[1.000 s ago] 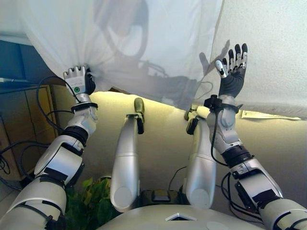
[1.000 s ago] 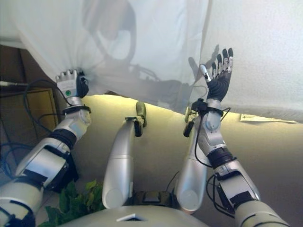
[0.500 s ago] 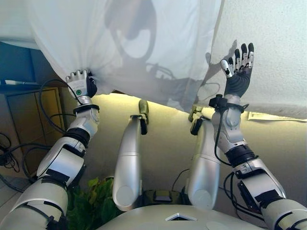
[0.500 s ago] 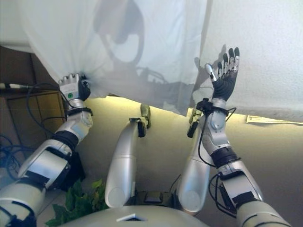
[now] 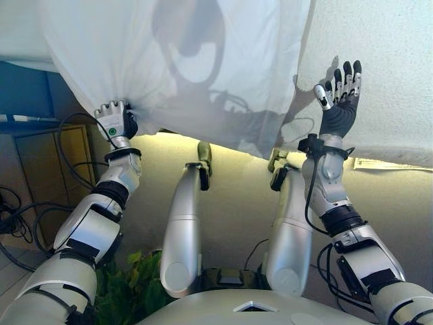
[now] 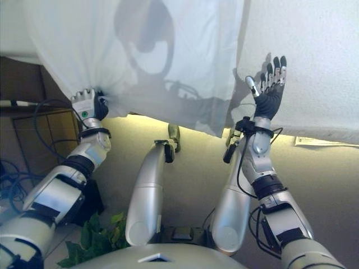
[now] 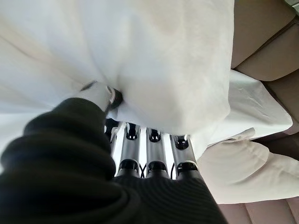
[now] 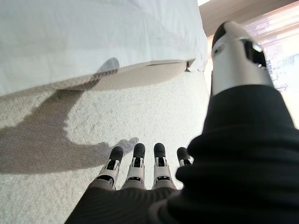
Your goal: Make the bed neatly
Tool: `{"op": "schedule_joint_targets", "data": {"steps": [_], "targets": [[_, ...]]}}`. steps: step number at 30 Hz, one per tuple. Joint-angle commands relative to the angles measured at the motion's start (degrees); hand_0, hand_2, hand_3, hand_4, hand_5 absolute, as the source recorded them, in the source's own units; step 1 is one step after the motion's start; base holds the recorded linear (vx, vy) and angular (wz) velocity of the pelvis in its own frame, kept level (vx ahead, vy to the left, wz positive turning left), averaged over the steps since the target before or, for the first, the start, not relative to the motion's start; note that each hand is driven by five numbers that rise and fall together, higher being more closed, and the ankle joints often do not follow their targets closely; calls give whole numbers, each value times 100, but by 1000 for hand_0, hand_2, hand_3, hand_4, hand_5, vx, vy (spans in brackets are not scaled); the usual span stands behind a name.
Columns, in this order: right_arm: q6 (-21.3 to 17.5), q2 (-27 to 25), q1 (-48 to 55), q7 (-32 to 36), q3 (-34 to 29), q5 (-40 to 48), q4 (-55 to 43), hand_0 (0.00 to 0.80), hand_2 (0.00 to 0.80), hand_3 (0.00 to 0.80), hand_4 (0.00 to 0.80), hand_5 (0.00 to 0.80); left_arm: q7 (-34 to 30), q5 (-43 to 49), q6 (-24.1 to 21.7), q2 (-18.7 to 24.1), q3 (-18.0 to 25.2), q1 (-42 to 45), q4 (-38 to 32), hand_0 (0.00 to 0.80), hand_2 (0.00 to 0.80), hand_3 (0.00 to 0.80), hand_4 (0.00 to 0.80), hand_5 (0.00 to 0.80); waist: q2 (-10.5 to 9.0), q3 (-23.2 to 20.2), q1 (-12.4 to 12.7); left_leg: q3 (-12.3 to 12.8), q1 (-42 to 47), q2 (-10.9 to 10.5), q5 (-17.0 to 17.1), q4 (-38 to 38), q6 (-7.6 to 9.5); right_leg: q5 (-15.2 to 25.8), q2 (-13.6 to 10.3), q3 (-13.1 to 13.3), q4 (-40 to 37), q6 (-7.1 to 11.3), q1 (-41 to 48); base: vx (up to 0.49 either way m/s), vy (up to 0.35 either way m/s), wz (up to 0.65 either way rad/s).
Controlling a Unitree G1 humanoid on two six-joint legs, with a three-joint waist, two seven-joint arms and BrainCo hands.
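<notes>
The left hand (image 5: 115,120) pinches a bunched fold of the thin white sheet (image 5: 203,61), fingers curled into the cloth. The right hand (image 5: 338,95) is spread flat just beside the sheet's edge, over the textured mattress (image 5: 385,68).

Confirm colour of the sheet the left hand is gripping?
White, plain, no pattern: the sheet bunched in the left hand. Clearest in the left eye view.

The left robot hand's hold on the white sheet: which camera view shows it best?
The left wrist view: the left robot hand has its fingers and thumb curled into the bunched white sheet. The two eye views show only the hand's back against gathered cloth. The right wrist view shows the sheet, not this hand.
</notes>
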Motion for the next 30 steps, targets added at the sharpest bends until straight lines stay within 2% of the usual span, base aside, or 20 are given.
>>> {"op": "schedule_joint_targets", "data": {"steps": [1, 9, 12, 17, 21, 22, 26, 30], "targets": [[-472, -22, 211, 140, -270, -8, -359, 0, 0, 0, 0, 0, -167, -698, 311, 272, 512, 1833, 693, 0, 0, 0, 0, 0, -180, 36, 281, -244, 51, -173, 284, -441, 107, 54, -293, 10, -90, 239, 363, 22, -58, 2], [-532, 110, 302, 362, -238, 300, -368, 0, 0, 0, 0, 0, 146, -1115, -990, 197, 709, 1601, 304, 0, 0, 0, 0, 0, -260, 36, 289, -312, 454, -157, 349, -648, 71, 103, -286, -88, -252, 276, 801, 38, -80, 6], [-540, 201, 331, 353, -278, 331, -426, 0, 0, 0, 0, 0, 62, -1162, -1529, 173, 778, 1547, -22, 0, 0, 0, 0, 0, -279, 36, 334, -347, 718, -172, 405, -854, 46, 168, -301, -189, -454, 317, 1101, 43, -129, 10], [-507, 300, 421, 94, -350, 125, -562, 0, 0, 0, 0, 0, -131, -1263, -2141, 58, 796, 1548, -434, 0, 0, 0, 0, 0, -326, 36, 381, -416, 1229, -218, 492, -1228, 7, 269, -286, -353, -870, 381, 1704, 52, -144, 12], [-370, 327, 448, 35, -468, 124, -613, 0, 0, 0, 0, 0, -562, -1468, -2719, -54, 831, 1532, -733, 0, 0, 0, 0, 0, -392, 36, 413, -487, 1805, -241, 529, -1541, -28, 320, -245, -447, -1231, 433, 2337, 48, -133, 10], [-364, 331, 444, 39, -492, 134, -627, 0, 0, 0, 0, 0, -620, -1481, -2767, -62, 831, 1521, -771, 0, 0, 0, 0, 0, -403, 36, 398, -483, 1763, -275, 710, -1623, 0, 476, -271, -509, -1346, 376, 2330, -13, -115, 11], [-256, 354, 542, 132, -659, 340, -651, 0, 0, 0, 0, 0, -1015, -1431, -3185, -128, 798, 1586, -1120, 0, 0, 0, 0, 0, -432, 36, 450, -581, 2268, -252, 764, -1915, -24, 502, -243, -554, -1626, 435, 2843, 36, -128, 11], [-130, 366, 674, 274, -797, 521, -661, 0, 0, 0, 0, 0, -1209, -1395, -3215, -152, 784, 1741, -1514, 0, 0, 0, 0, 0, -448, -147, 490, -613, 2593, -164, 827, -2228, -80, 518, -146, -657, -1973, 448, 3230, 59, -127, 6]]}}
